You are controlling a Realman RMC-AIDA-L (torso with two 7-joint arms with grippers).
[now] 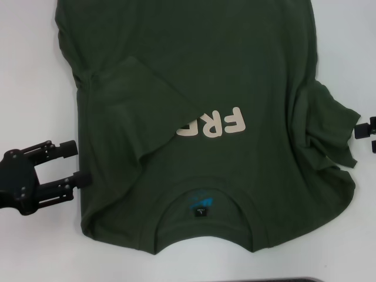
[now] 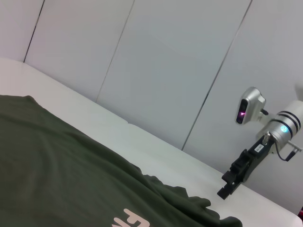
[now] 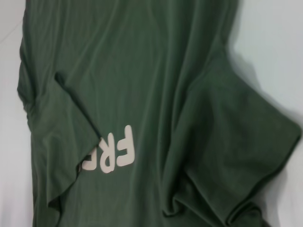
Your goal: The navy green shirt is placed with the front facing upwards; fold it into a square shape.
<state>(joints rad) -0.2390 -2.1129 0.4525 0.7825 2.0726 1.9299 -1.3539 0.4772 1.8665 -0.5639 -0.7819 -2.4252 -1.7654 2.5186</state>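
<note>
Navy green shirt (image 1: 235,76) just beside open left pincer (image 1: 81,163), right pincer (image 1: 359,130) at sleeve

The navy green shirt (image 1: 235,76) lies front up, 1 sleeve folded over its cream print, the other rumpled.

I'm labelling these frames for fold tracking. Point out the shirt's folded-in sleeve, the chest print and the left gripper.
folded-in sleeve (image 1: 132,97), head view, middle of the flap.
chest print (image 1: 220,123), head view, on the letter R.
left gripper (image 1: 80,163), head view, midway between its fingertips.
</note>
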